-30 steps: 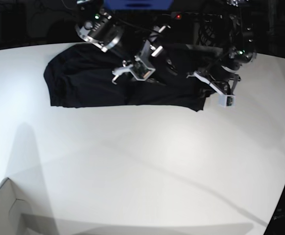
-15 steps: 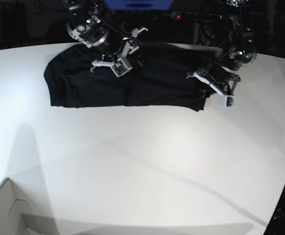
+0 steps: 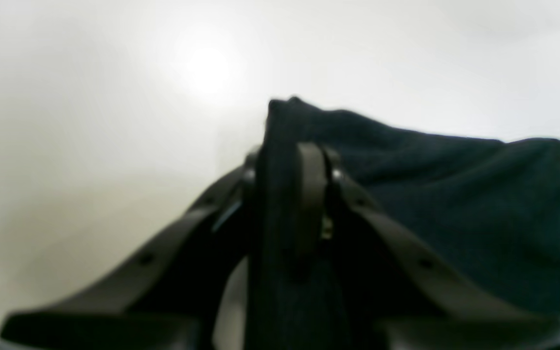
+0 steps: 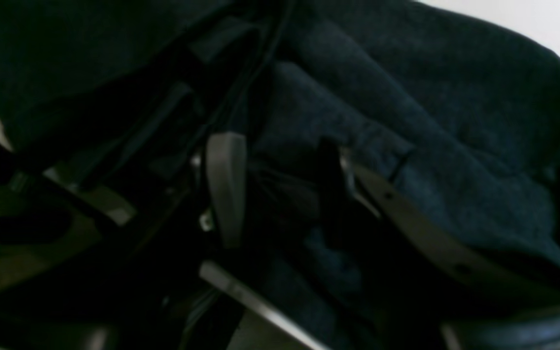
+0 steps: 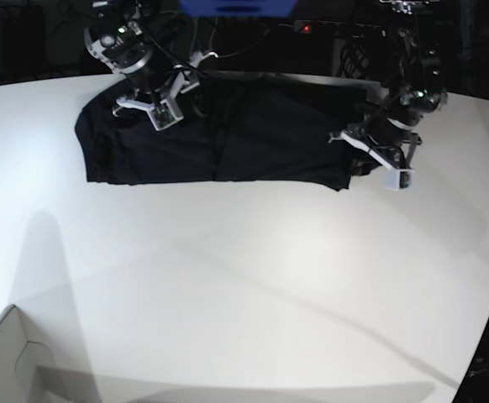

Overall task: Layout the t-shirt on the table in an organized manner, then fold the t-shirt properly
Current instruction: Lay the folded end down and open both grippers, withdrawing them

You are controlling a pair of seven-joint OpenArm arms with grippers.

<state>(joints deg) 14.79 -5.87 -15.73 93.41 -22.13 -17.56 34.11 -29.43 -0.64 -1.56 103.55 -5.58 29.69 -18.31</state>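
The black t-shirt [image 5: 215, 138] lies as a wide, already doubled band at 12 o'clock on the white surface [image 5: 253, 277], so a fold appears to be in hand. The left gripper [image 3: 292, 160], at the band's 3 o'clock end, has its jaws nearly shut above the cloth's edge, holding nothing. The right gripper [image 4: 275, 189] hangs over the 10 o'clock end, jaws apart and holding nothing. Next each likely needs to grasp its end so both arms can carry the fold
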